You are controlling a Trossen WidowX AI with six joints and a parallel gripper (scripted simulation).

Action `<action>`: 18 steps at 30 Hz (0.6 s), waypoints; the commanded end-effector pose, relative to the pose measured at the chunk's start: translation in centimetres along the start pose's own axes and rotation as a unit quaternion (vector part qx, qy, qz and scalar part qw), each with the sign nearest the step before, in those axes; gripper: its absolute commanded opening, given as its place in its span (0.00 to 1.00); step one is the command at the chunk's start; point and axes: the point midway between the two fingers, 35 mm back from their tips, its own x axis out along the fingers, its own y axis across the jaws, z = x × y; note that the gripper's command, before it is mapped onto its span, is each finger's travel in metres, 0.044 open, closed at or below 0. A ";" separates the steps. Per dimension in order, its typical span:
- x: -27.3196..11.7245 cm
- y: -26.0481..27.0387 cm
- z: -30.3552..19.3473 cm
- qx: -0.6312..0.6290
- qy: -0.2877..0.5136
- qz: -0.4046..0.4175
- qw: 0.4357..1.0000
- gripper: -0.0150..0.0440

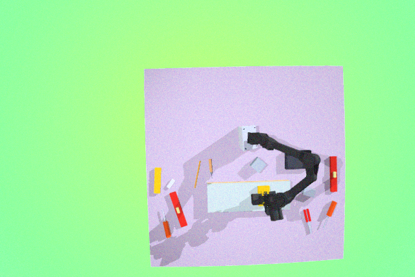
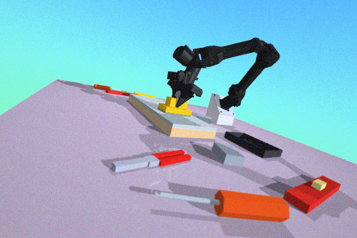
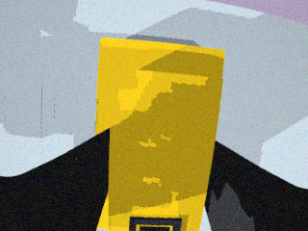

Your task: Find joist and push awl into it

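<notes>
The yellow stud finder (image 1: 263, 188) (image 2: 174, 110) (image 3: 159, 111) is upright on the pale floor panel (image 1: 227, 200) (image 2: 198, 124) (image 3: 284, 161), right of its middle in the top view. Any thin gap under it cannot be told. My gripper (image 2: 178, 102) (image 3: 162, 144) is shut on its raised grip. A small dark-framed window on it shows at the bottom of the wrist view. The awl (image 1: 211, 165), orange-handled with a thin metal tip, lies left of the arm's base. The black tray (image 1: 290, 161) (image 2: 264, 150) is partly under the arm in the top view. The joist is hidden.
Grey blocks (image 1: 258, 164) (image 2: 228, 154) lie near the panel. A pencil-like stick (image 1: 198, 174) lies beside the awl. Red-handled pliers (image 1: 307, 215) (image 2: 173, 158), an orange screwdriver (image 1: 331, 209) (image 2: 250, 205) and a red level (image 1: 332, 167) (image 2: 301, 198) lie right; more tools lie left.
</notes>
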 end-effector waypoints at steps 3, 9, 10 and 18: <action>0.0 -2.1 0.0 0.003 0.000 -0.004 1.000 0.25; 0.0 -3.7 -0.1 0.003 0.000 -0.004 1.000 0.25; 0.0 -4.0 -0.1 0.002 0.000 -0.004 1.000 0.25; -0.1 -6.1 -0.1 0.002 0.000 -0.005 1.000 0.25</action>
